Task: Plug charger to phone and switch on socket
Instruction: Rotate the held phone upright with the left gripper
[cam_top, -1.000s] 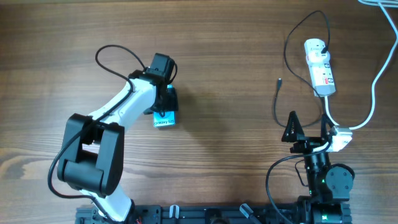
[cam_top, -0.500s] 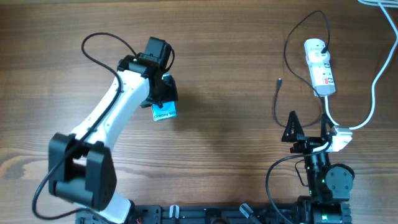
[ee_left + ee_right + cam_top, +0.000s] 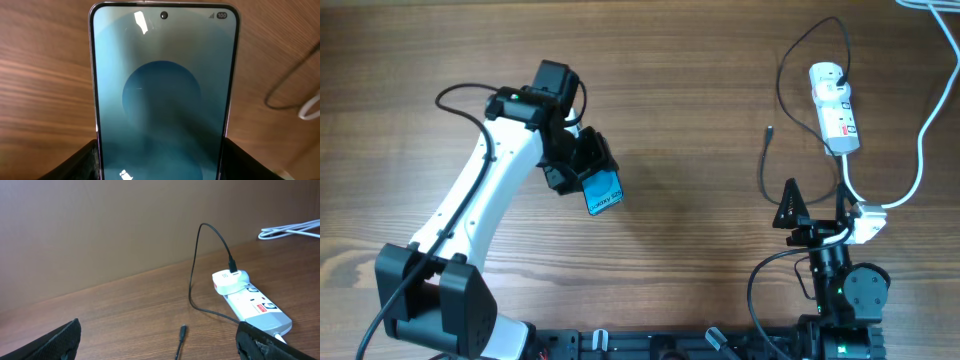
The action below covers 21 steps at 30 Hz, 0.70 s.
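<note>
The phone (image 3: 604,192) is held clear of the tabletop (image 3: 700,80) at left-centre. It is pinched by its side edges between the fingers of the left end effector (image 3: 588,172), with the cyan screen facing up and tilted. The charger plug (image 3: 183,330) lies loose on the right, well apart from the phone, and its thin black cable is looped back to the white socket (image 3: 834,108) at the far right. The right end effector (image 3: 815,212) is spread wide and empty, on the near side of the plug. The step in hand is judged to be bringing phone and cable together; nothing is plugged in yet. Next, the plug must be gripped and lined up with the phone's port, which is not visible in any view.
</note>
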{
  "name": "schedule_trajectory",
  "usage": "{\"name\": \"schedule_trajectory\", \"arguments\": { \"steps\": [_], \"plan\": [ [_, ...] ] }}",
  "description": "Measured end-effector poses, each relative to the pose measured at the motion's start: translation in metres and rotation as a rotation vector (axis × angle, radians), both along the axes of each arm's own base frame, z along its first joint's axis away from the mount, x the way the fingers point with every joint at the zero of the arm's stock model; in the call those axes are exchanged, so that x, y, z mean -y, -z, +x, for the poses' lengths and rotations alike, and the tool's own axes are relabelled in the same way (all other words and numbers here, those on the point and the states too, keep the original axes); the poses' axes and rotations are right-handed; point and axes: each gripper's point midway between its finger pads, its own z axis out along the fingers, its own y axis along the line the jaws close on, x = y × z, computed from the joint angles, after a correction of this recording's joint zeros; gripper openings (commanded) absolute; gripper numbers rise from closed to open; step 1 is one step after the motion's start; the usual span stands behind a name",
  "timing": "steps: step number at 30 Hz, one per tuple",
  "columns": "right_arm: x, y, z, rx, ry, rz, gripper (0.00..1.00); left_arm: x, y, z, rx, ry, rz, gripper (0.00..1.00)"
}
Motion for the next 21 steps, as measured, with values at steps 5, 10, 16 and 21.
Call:
{"name": "schedule_trajectory", "arguments": {
  "steps": [5, 10, 16, 21],
  "plan": [
    [0.0, 0.0, 0.0, 0.0, 0.0, 0.0, 1.0, 0.001, -0.012, -0.01, -0.098, -0.066, -0.146, 0.43],
    [0.0, 0.0, 0.0, 0.0, 0.0, 0.0, 1.0, 0.006, -0.026, -0.007, -0.127, -0.112, -0.281, 0.44],
    [0.0, 0.0, 0.0, 0.0, 0.0, 0.0, 1.0, 0.017, -0.037, -0.009, -0.147, -0.11, -0.376, 0.44],
    [0.0, 0.0, 0.0, 0.0, 0.0, 0.0, 1.0, 0.02, -0.039, -0.009, -0.151, -0.109, -0.395, 0.44]
  ]
}}
